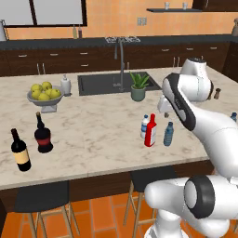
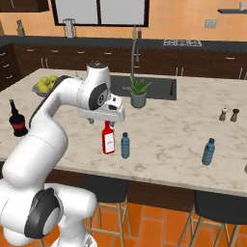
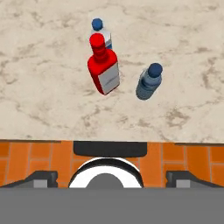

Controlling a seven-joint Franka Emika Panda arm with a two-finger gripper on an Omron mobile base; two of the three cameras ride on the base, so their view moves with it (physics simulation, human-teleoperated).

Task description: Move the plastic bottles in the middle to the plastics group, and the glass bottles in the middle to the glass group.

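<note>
Tool point(image 2: 91, 119) hangs wide open and empty above the red bottle point(image 3: 103, 69), whose 2 close plastic neighbours risk toppling.

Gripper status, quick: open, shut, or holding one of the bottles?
Gripper: open and holding nothing, with its fingertips spread wide at the bottom of the hand view; the red bottle and both plastic bottles stand free on the counter below it.
</note>
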